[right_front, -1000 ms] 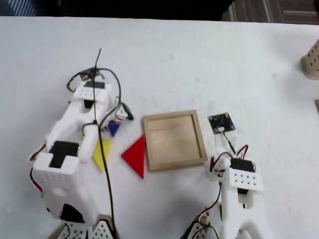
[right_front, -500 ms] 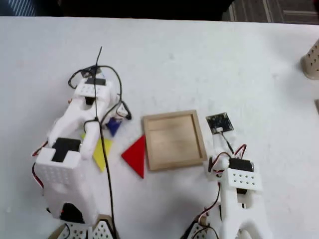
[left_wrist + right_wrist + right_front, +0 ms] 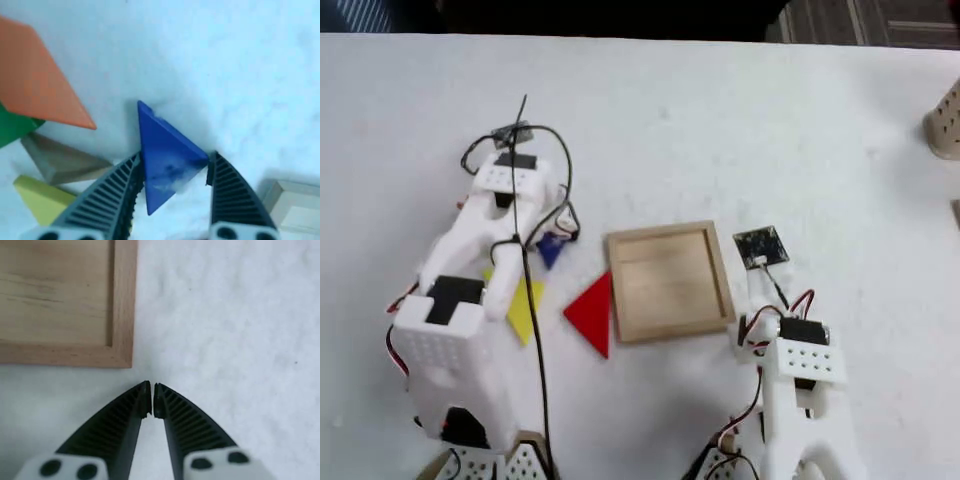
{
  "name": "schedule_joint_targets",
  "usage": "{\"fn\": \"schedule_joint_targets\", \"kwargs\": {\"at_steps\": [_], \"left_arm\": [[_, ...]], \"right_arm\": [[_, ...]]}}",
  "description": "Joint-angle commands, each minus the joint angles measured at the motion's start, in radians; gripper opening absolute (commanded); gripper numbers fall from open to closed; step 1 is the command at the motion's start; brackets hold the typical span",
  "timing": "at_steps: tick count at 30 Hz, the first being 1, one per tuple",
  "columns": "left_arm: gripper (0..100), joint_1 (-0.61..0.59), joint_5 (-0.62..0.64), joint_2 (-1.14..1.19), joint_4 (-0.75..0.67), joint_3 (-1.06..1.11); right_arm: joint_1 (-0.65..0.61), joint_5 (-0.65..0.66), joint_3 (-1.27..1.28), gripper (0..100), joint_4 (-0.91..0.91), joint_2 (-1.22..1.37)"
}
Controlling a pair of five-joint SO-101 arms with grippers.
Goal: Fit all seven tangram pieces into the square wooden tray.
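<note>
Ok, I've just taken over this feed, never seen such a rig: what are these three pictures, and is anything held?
Two white robot arms, left and right, stand at a white table. The high view looks down on both; the other two pictures come from a camera on each arm's wrist. The left gripper is closed on a small blue triangle, one finger touching each side. The right gripper is shut and empty, near a corner of the square wooden tray, which holds nothing. Near the tray lie a red triangle and a yellow triangle; an orange parallelogram, a green piece and a grey triangle lie near the blue one.
</note>
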Motion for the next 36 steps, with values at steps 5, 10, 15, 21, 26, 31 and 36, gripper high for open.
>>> {"fn": "schedule_joint_targets", "kwargs": {"at_steps": [5,10,15,21,26,31,36], "left_arm": [[12,0.007,-0.009,-0.117,0.038,-0.006],[12,0.008,-0.011,-0.133,0.048,-0.005],[12,0.010,-0.011,-0.134,0.049,-0.005],[13,-0.001,-0.061,-0.136,0.041,-0.023],[24,-0.027,-0.068,-0.157,0.040,-0.046],[37,-0.067,0.037,-0.104,-0.006,-0.043],[37,-0.096,0.055,-0.005,-0.031,-0.089]], "right_arm": [[-0.007,0.011,-0.006,1.8,-0.012,-0.025],[-0.007,0.011,-0.006,1.8,-0.012,-0.025],[-0.007,0.011,-0.006,1.8,-0.012,-0.025],[-0.007,0.011,-0.006,1.8,-0.012,-0.025],[-0.007,0.011,-0.006,1.8,-0.012,-0.025],[-0.007,0.011,-0.005,1.8,-0.012,-0.025],[-0.007,0.011,-0.005,1.8,-0.010,-0.025]]}}
